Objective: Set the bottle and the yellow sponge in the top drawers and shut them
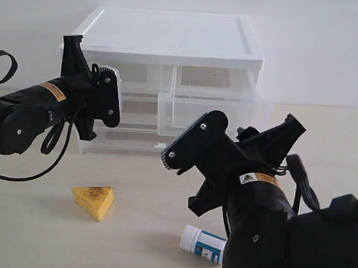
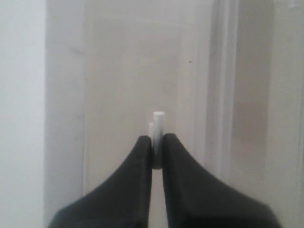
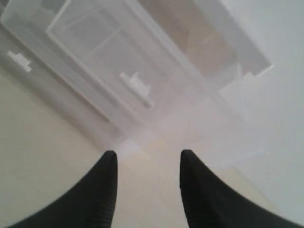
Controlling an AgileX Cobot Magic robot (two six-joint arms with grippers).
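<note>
Bottle (image 1: 204, 242): lay on its side on the table (image 1: 34, 234), near right, cap pointing left. Its right end was hidden behind your right arm. It was not in a drawer.

Sponge (image 1: 94, 200): sat on the table near left of the bottle, well apart from it, brown-stained face up. Nothing touched it.

Top right drawer (image 1: 242, 114): stood pulled out toward the near side, well proud of the unit (image 1: 174, 37). It looked empty through the clear wall. Its white tab handle (image 3: 137, 88) showed in the right wrist view, ahead of the fingers and untouched.

Top left drawer (image 1: 146, 77): was not drawn out like the right one. You could not tell whether it sat fully flush.

Left gripper (image 2: 157, 140): you had it pinched tight on that drawer's tab (image 2: 158, 118), the black fingers (image 2: 142, 156) meeting on either side of the white piece. In the exterior view it sat at the left front of the unit.

Right gripper (image 3: 145, 156): jaws stood partway apart with nothing between them. It hung above the table, near the open drawer's front and aimed at it. It touched neither the drawer nor the bottle below your arm.
</note>
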